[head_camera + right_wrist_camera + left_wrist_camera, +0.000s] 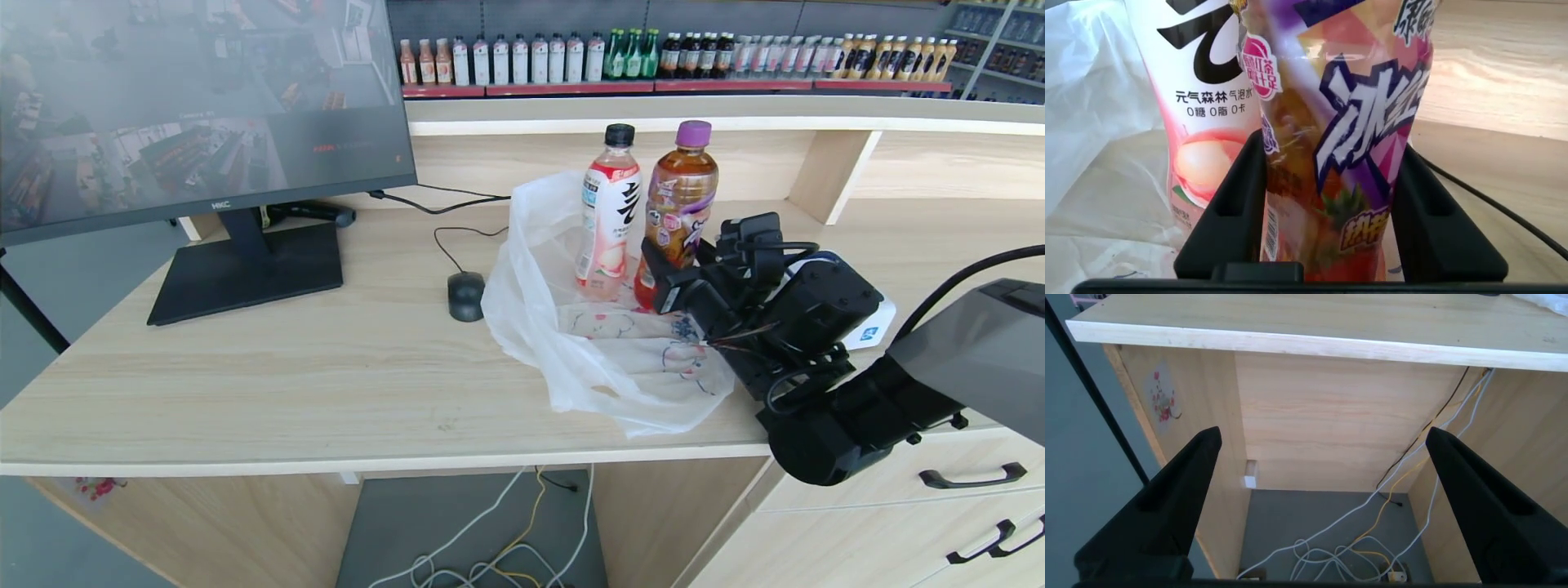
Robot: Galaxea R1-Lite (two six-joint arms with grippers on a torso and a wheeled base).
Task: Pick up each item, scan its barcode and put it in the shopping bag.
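The right gripper opens around the upright tea bottle low down, letting it go on the counter, while the left gripper hangs spread wide below the counter

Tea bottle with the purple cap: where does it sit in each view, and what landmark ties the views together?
Head view: the tea bottle stands right of centre, just right of the pink bottle.
Right wrist view: it fills the centre, between the fingers of the right hand, pink bottle beside it.
Left wrist view: not in it; this camera looks under the counter.
Shared landmark: the counter's wooden top.
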